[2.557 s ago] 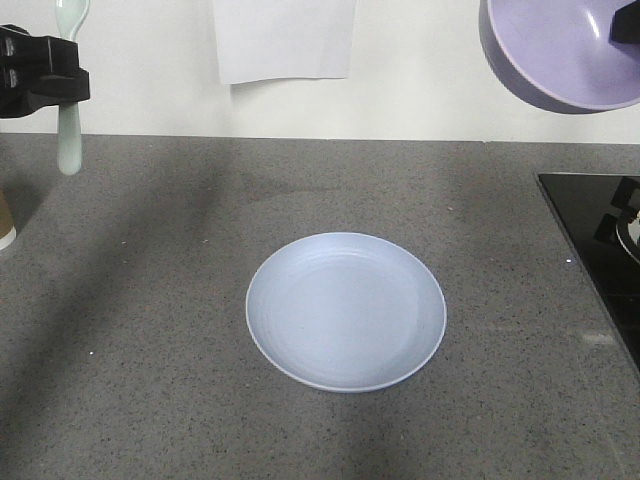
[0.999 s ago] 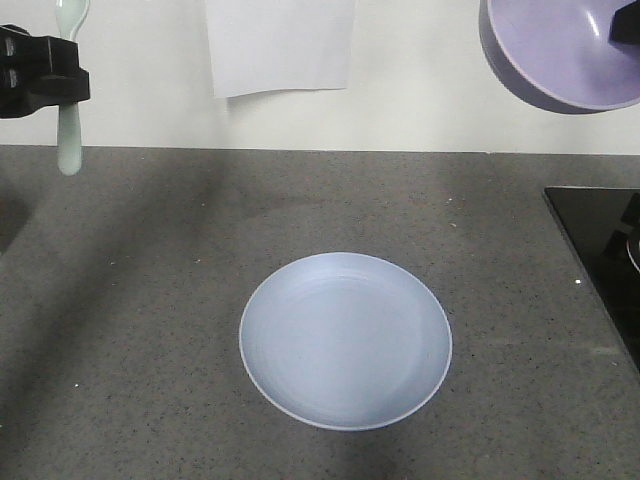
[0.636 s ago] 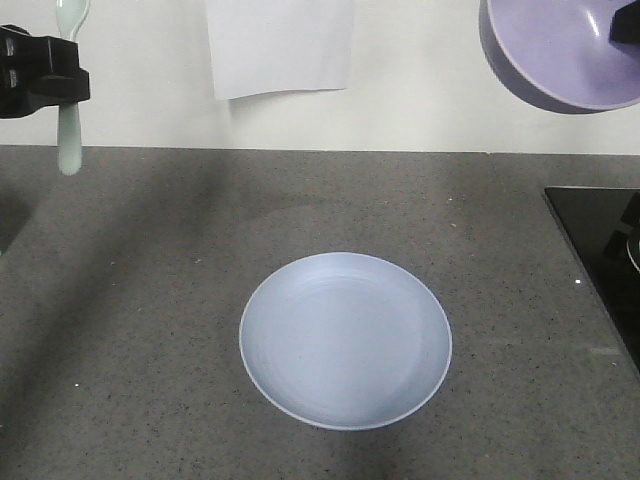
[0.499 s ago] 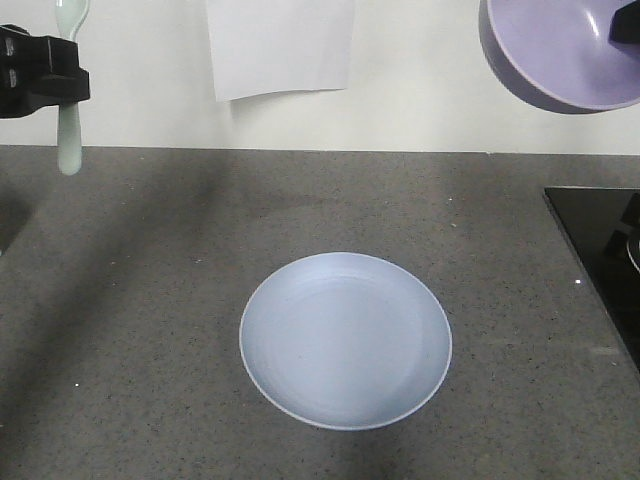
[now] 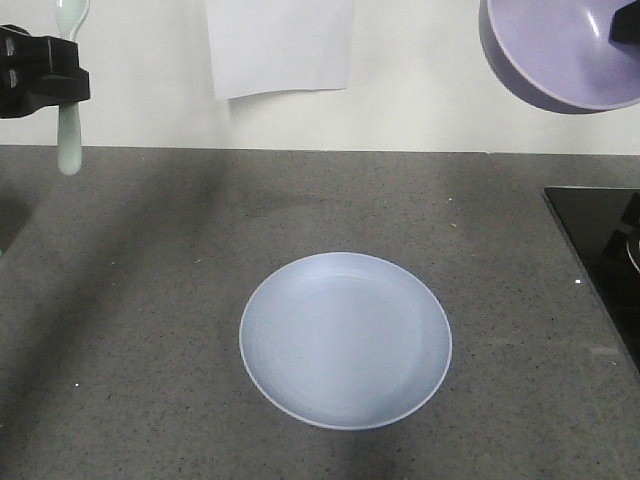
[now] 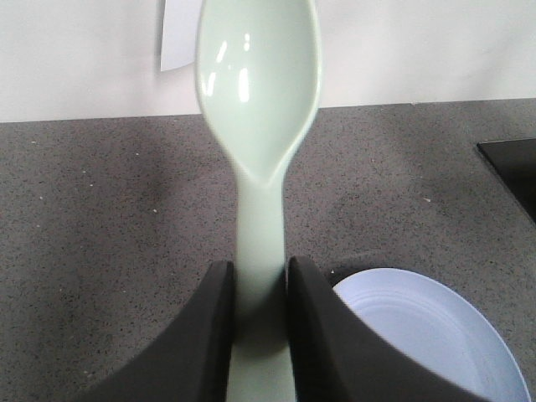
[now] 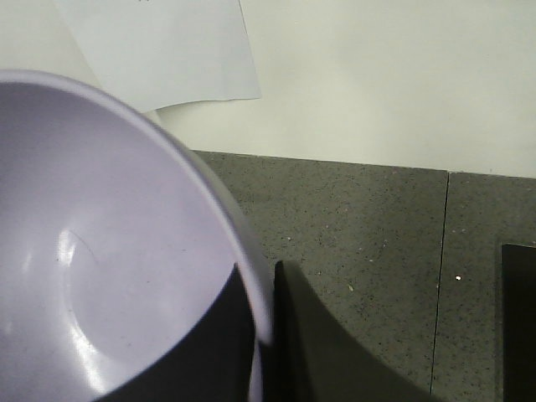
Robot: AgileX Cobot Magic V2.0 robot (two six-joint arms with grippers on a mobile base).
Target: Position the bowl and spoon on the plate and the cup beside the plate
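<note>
Round pale blue-lilac plate (image 5: 345, 340) on grey desk (image 5: 140, 300).
Left gripper (image 6: 260, 270) clamps mint-green plastic spoon (image 6: 258, 100) above-left of plate; right gripper (image 7: 261, 293) pinches lavender plastic bowl (image 5: 560, 50) rim, above-right. Advised: lower bowl centred, level.

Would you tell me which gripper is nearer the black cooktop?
Right. The right gripper, holding the bowl, is raised on the cooktop side; the left gripper, holding the spoon, is raised at the opposite side.
</note>
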